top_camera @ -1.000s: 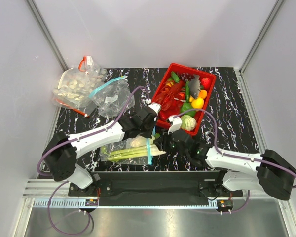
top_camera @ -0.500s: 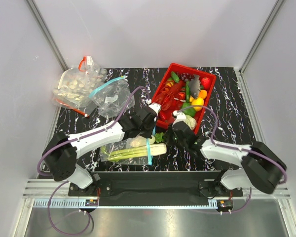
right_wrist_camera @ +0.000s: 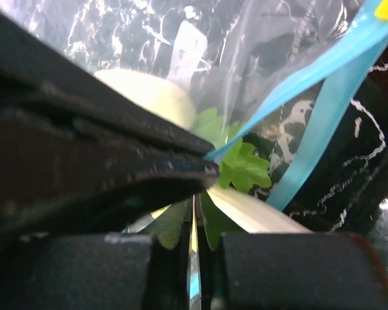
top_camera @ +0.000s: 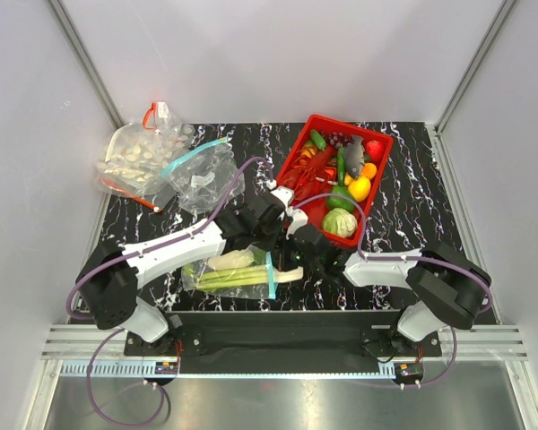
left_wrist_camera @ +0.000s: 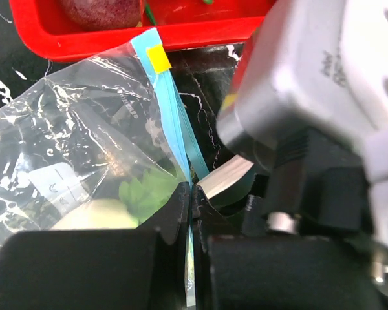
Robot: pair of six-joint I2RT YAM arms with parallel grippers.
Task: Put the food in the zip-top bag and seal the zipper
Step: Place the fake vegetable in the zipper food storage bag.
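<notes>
Left wrist view gives us the clearest look: the left gripper is clenched on the zipper, a thin, smooth teal-blue strip with a small yellow tab at its far end, running along the mouth of the bag, which is clear, crinkly plastic with a white label. The bag lies flat on the black marbled table near its front edge, between the two arms and close to the red basket. Through the film we make out a pale oval radish, a frilly green leaf and the long leek (its white end pokes past the strip). The right gripper is shut beside the same strip, right against the left one; its bulky grey body blocks much of the left wrist view, and dark, blurred fingers hide the lower bag.
</notes>
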